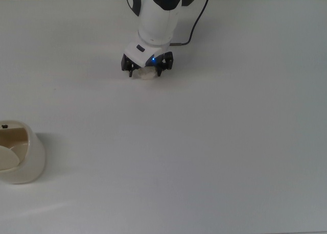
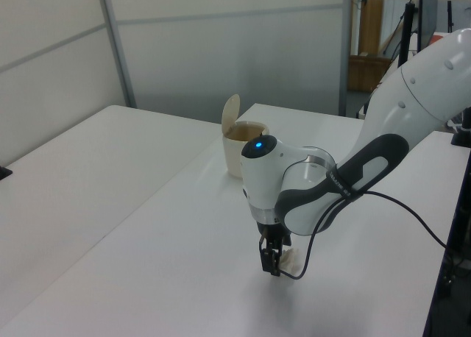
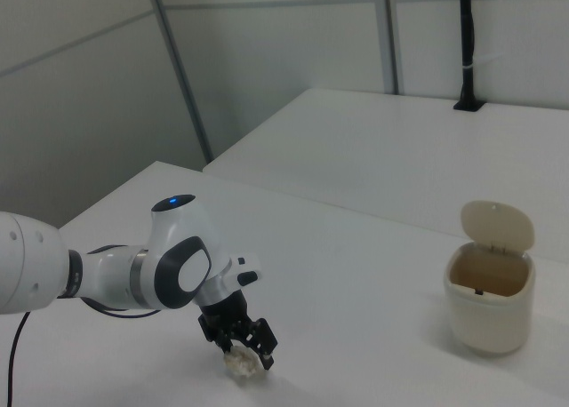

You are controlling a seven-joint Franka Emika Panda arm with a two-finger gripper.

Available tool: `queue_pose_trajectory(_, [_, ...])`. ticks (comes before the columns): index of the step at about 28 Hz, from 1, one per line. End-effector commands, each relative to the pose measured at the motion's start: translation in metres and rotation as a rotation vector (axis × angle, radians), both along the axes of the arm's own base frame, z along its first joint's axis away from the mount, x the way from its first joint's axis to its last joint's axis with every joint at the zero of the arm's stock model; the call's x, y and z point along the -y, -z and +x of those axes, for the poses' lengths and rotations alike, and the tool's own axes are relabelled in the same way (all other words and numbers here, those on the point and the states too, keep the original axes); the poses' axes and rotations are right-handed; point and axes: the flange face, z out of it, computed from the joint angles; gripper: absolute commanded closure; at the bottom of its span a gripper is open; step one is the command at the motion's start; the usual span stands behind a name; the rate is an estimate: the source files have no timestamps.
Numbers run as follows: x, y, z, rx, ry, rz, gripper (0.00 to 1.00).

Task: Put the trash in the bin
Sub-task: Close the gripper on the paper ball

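Trash (image 1: 147,74) is being straddled on the tabletop (image 1: 204,142) by the claw (image 1: 147,70) | claw is being held open, nothing gripped | step: grabbing | next: squeezing is needed, then lifting to the bin (image 1: 19,160), well apart, flap up.

In the top view, the trash (image 1: 147,74) is largely covered by the gripper (image 1: 147,70), and the bin (image 1: 23,155) is cut off by the top view's left edge. In the left view, the trash (image 2: 289,260) is half hidden behind the fingers (image 2: 269,261), and the bin (image 2: 237,147) is partly blocked by the arm (image 2: 309,193). Contact between fingers and trash cannot be told.
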Motion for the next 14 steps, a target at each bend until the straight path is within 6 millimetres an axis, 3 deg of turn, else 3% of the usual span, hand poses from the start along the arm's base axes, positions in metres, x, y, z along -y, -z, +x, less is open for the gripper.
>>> queue_pose_trajectory(1, [-0.0051,0.0030,-0.0143,0.021,0.000,-0.015,0.02])
queue_pose_trajectory(7, [-0.0081,0.0028,-0.0152,0.024,-0.005,-0.022,0.06])
queue_pose_trajectory(13, [-0.0101,0.0036,-0.0156,0.023,-0.023,-0.035,0.77])
queue_pose_trajectory(14, [-0.0109,0.0036,-0.0157,0.023,-0.024,-0.035,0.95])
